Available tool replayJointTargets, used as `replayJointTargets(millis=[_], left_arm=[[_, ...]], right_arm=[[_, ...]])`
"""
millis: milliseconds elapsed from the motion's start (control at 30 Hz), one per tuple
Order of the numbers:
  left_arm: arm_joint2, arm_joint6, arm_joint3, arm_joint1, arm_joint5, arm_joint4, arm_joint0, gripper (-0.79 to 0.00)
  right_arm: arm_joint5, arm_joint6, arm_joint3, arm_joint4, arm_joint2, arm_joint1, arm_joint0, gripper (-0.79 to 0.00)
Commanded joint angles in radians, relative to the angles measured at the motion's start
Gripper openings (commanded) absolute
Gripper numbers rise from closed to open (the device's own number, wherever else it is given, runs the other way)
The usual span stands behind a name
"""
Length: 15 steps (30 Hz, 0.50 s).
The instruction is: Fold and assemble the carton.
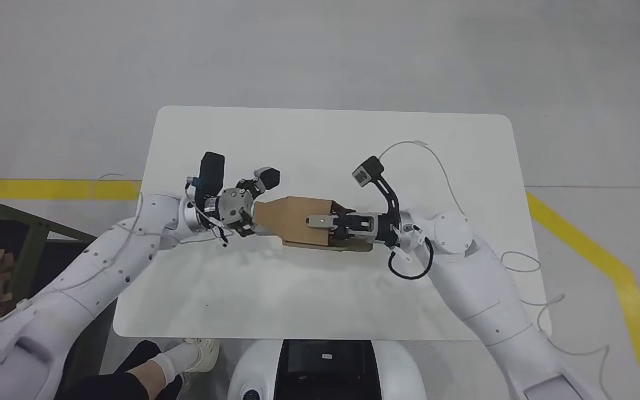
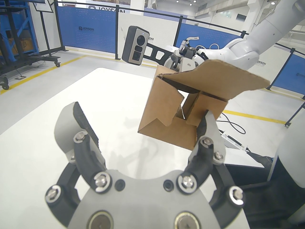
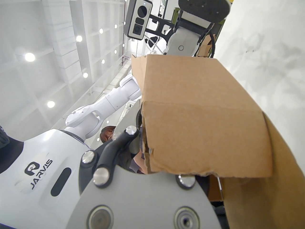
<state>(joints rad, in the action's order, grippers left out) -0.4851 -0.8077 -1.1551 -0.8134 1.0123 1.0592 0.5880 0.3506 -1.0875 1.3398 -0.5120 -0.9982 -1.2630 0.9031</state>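
The brown cardboard carton (image 1: 295, 215) is over the middle of the white table (image 1: 450, 160), between the two arms, lying on its side with its left end open and the flaps not yet closed. The right gripper (image 1: 343, 223) is clamped on the right end of the carton. The left gripper (image 2: 140, 111) stands at the open end with its jaws wide apart, and one of its fingers (image 2: 206, 125) touches a corner flap.
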Motion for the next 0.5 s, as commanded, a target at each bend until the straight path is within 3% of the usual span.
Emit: replayJointTargets(millis=[0, 233, 467], left_arm=[[-0.012, 0.000, 0.004, 0.003, 0.000, -0.007, 0.005, 0.000], [-0.104, 0.000, 0.002, 0.040, 0.000, -0.009, 0.041, 0.000], [-0.206, 0.000, -0.073, 0.078, 0.000, 0.011, 0.102, 0.000]], right_arm=[[0.001, 0.008, -0.004, 0.007, -0.004, 0.001, 0.001, -0.785], [-0.014, 0.068, -0.047, 0.045, -0.019, 0.003, 0.004, -0.785], [-0.037, 0.075, -0.069, 0.082, -0.006, 0.001, -0.003, -0.785]])
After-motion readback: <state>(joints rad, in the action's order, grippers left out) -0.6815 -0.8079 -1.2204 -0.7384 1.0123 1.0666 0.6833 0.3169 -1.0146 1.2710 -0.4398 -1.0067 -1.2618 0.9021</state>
